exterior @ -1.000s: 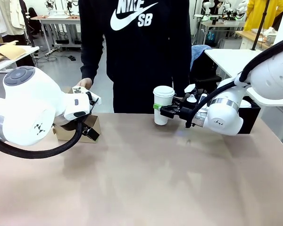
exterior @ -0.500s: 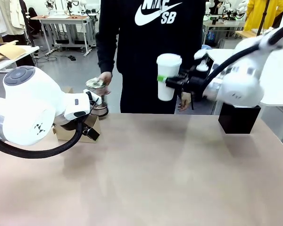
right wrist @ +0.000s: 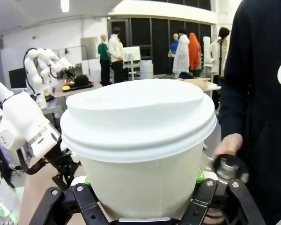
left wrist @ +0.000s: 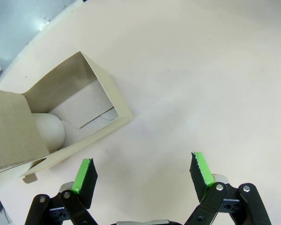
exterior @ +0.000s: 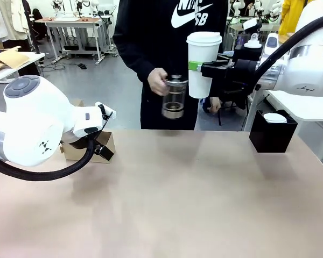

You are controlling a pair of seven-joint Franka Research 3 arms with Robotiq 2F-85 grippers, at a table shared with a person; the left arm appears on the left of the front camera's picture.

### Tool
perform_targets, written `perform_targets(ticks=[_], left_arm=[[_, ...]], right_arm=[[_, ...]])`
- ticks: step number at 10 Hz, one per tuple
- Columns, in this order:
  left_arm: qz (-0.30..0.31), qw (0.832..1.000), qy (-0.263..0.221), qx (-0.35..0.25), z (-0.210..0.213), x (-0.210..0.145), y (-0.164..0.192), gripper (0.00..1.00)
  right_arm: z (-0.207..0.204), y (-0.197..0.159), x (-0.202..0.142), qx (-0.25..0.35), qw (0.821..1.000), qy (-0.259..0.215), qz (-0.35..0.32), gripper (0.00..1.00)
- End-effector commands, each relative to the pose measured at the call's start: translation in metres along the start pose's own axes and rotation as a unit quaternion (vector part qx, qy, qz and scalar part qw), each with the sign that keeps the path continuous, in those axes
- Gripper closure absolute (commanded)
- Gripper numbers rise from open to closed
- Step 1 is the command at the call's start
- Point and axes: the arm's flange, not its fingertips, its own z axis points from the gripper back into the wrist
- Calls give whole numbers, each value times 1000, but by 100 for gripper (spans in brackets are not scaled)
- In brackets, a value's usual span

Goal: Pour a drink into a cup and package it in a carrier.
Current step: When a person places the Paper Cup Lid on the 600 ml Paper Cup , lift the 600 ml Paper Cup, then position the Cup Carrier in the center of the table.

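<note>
Cup (exterior: 204,64) is up in the air, upright, white lid (exterior: 204,38) on, above the far edge of the tabletop (exterior: 177,204), right of centre. My right gripper (exterior: 199,66) has it clamped side-on around the middle, green pads against the paper. In the R wrist view the cup (right wrist: 138,140) sits square between the fingers of the gripper (right wrist: 140,180), so the grip looks firm.

Just beside the cup, towards the middle, the person's hand (exterior: 159,81) holds a glass carafe (exterior: 174,97) by the handle, also off the table and lower than the cup's rim. There's a dark bit at its base, prob. the drink (exterior: 173,111); can't tell how much.

Carrier (exterior: 105,146) is at the far left corner of the tabletop, partly behind my L arm. In the L wrist view the carrier (left wrist: 110,91) lies open w/ a pale rounded shape (left wrist: 49,131) inside. Left gripper (left wrist: 143,171) hangs near it over bare table, jaws spread wide, holding nothing.

Black box (exterior: 272,137) sits at the far right edge, a white cup (exterior: 274,117) lid in its top.
</note>
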Motion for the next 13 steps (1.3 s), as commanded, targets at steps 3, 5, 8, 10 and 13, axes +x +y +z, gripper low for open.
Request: perform_targets(ticks=[3,5,8,10,13], left_arm=[[2,1000,0,0,0,-1,1,0],[2,1000,0,0,0,-1,1,0],[2,1000,0,0,0,-1,1,0],[2,1000,0,0,0,-1,1,0],[6,1000,1,11,19,9,4,0]], right_arm=[[0,0,0,0,1000,0,0,20],[0,0,0,0,1000,0,0,20],[0,0,0,0,1000,0,0,20],[0,0,0,0,1000,0,0,20],[0,0,0,0,1000,0,0,20]])
